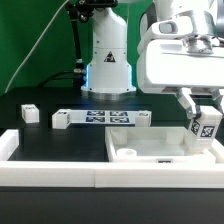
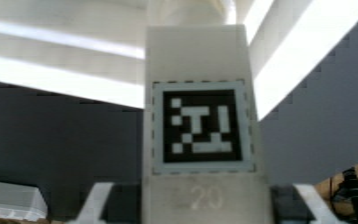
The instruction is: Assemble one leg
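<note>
My gripper [image 1: 203, 110] is at the exterior view's right, shut on the leg [image 1: 205, 125], a short white square post with a black-and-white tag. It holds the leg at a tilt just above the far right corner of the large white tray-like panel [image 1: 150, 150]. I cannot tell whether the leg's lower end touches the panel. In the wrist view the leg [image 2: 202, 120] fills the middle with its tag facing the camera, and the gripper [image 2: 202, 203] has a fingertip [image 2: 114, 200] close against each side of it.
The marker board [image 1: 100, 118] lies behind the panel. Small white posts stand at its ends [image 1: 62, 119] [image 1: 143, 118], and another [image 1: 30, 113] stands further to the exterior view's left. The robot base [image 1: 108, 65] is at the back. A white rail [image 1: 50, 165] runs along the front.
</note>
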`<state>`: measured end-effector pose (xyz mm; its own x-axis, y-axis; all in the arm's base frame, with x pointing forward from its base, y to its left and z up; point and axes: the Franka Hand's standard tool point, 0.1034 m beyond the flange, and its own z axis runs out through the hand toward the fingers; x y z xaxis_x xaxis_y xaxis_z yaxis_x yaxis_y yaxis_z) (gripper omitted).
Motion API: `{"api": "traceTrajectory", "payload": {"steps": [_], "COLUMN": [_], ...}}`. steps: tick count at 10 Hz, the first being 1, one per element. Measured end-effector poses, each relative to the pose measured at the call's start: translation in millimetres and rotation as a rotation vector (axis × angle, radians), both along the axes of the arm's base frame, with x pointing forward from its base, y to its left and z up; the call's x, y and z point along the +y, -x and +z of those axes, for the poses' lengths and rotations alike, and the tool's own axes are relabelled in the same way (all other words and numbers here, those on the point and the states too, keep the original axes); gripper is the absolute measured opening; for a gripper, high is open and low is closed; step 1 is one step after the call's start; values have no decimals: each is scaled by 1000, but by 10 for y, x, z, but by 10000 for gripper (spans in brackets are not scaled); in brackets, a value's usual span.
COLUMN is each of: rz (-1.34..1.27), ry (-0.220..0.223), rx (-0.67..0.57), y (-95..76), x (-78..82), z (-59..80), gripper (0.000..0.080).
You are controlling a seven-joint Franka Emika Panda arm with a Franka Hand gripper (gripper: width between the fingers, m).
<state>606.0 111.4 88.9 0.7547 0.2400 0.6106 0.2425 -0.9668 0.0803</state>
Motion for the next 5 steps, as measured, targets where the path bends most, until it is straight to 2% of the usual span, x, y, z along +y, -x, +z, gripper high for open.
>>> {"api": "traceTrajectory", "payload": {"steps": [1,2,3,4,5], "rz": [0,0,0,0,0], "ry": [1,3,4,4,4], "rx": [9,61,66,66,70], "y": [0,6,7,8,13], "x": [-21,-12,-13,-13,-13], "z": [-1,-42,-51,-52,-60], "gripper": [293,391,391,569,569]}}
